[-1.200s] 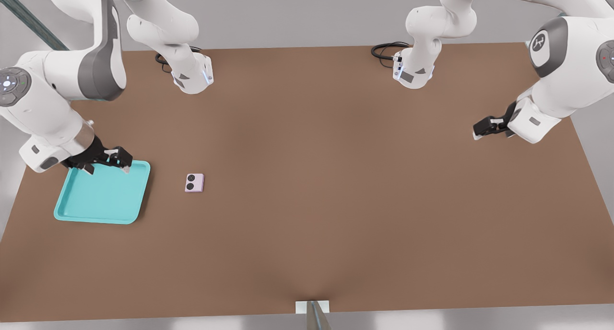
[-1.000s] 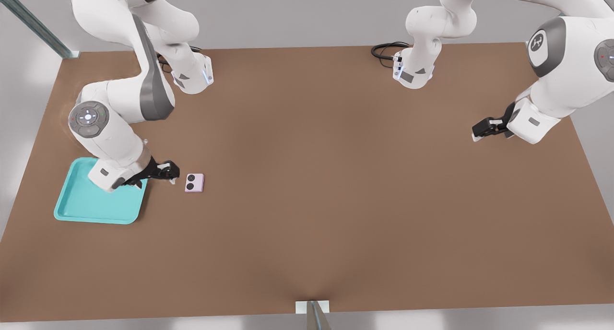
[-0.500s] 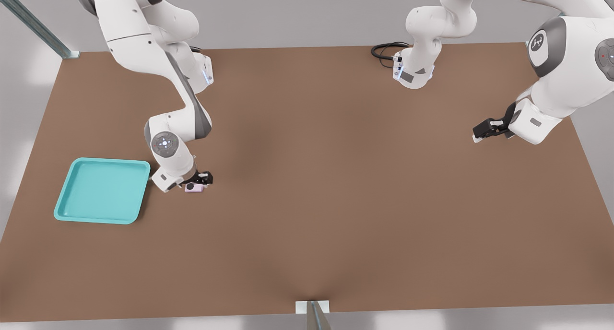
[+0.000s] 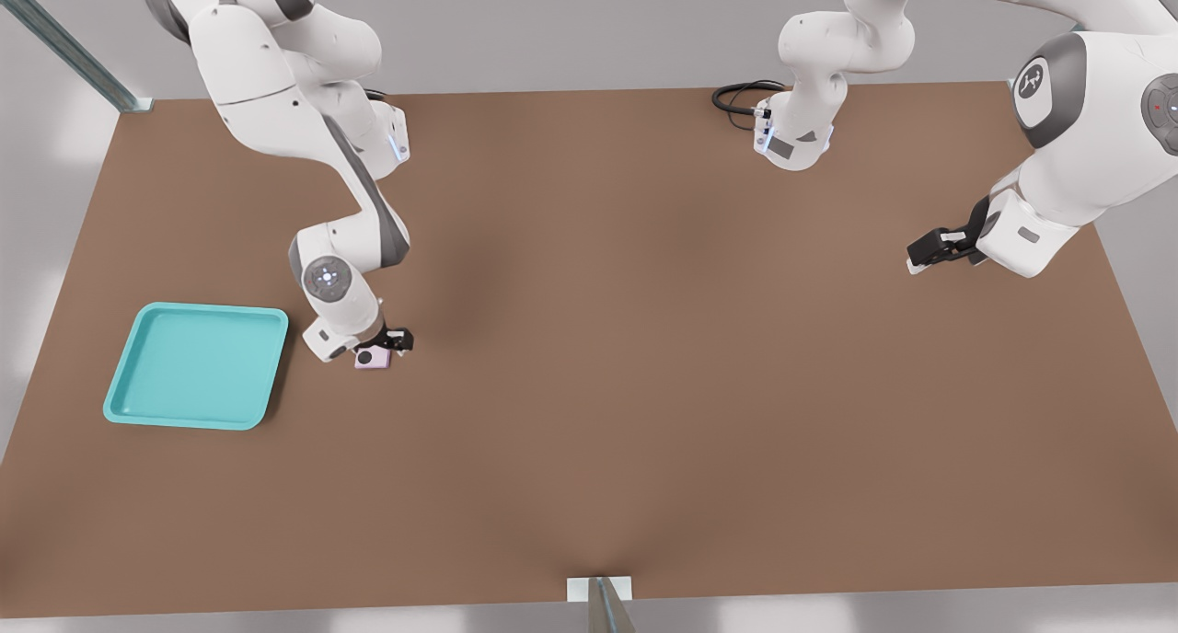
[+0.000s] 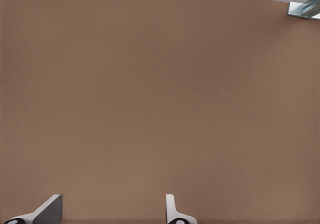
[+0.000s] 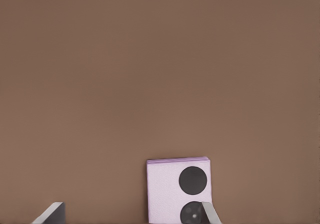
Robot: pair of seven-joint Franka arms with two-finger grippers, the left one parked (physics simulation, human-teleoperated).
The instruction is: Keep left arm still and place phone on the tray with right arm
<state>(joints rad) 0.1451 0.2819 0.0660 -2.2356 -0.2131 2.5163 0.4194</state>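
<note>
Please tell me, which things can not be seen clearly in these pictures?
- Phone: in the front view the tool covers its far part; in the right wrist view the picture's edge cuts off its near end.
- Contact between the tool and the phone: not decidable; only two fingertips show.
- Tray: seen only in the front view; absent from both wrist views.

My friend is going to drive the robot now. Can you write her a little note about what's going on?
Gripper: open, low over the phone, one finger over its edge, nothing held.
Phone: flat on the brown table, lenses up, on the front view's right of the tray.
Tray: holds nothing.
Done: reach to the phone.
Left: close on it, lift, carry to the tray, set down.
</note>
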